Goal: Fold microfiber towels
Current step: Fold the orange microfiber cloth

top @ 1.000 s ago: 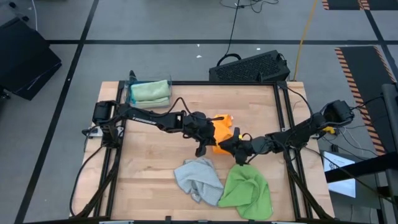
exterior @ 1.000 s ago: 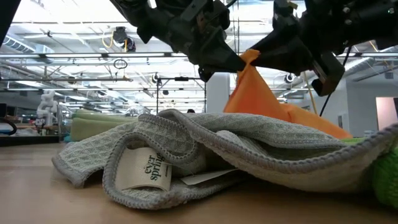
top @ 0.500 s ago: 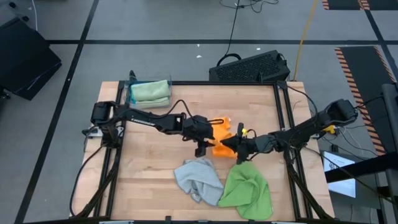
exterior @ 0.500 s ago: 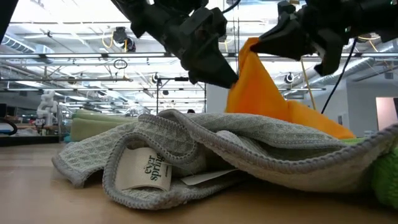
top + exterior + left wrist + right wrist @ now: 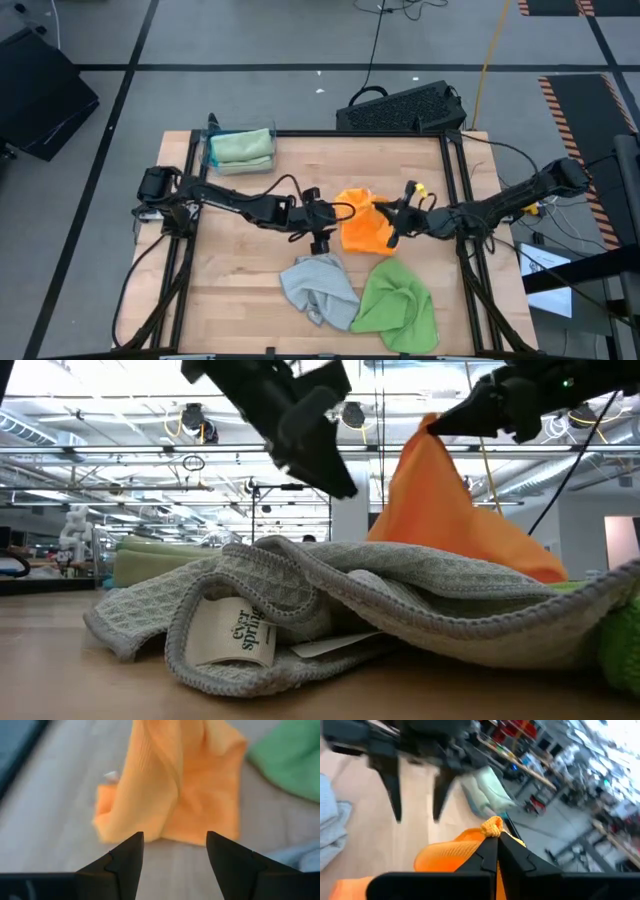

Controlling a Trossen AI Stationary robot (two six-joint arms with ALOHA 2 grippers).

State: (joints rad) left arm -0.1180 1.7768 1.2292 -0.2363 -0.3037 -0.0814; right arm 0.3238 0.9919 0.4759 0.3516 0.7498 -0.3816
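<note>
The orange towel (image 5: 362, 228) stands as a peaked tent at the table's middle, and its lower part lies on the wood (image 5: 200, 827). My right gripper (image 5: 496, 839) is shut on its top corner, coming in from the right (image 5: 389, 222). My left gripper (image 5: 175, 851) stands open just left of the towel (image 5: 333, 222), touching nothing; the low view shows it (image 5: 335, 475) apart from the cloth. A crumpled light grey towel (image 5: 318, 288) and a bright green towel (image 5: 398, 305) lie near the front edge. My right gripper pinches the orange towel's topmost corner (image 5: 492, 826) between its two fingertips, with a small tuft sticking out past them. The fingers come about level from the table's right side (image 5: 470, 410). The towel hangs below them in a cone, with its lower edge on the table.
Folded pale green towels (image 5: 240, 148) are stacked at the far left corner. A black keyboard-like object (image 5: 400, 108) sits beyond the far edge. The grey towel (image 5: 300, 600) fills the low view's foreground. Bare wood (image 5: 240, 260) lies at the left and far middle.
My left gripper has let go of the orange towel's top and drawn back toward the table's left edge. My right gripper has closed on that corner, risen and shifted toward the right edge, rolling as it went. The towel's peak rose with it while its base stayed down.
</note>
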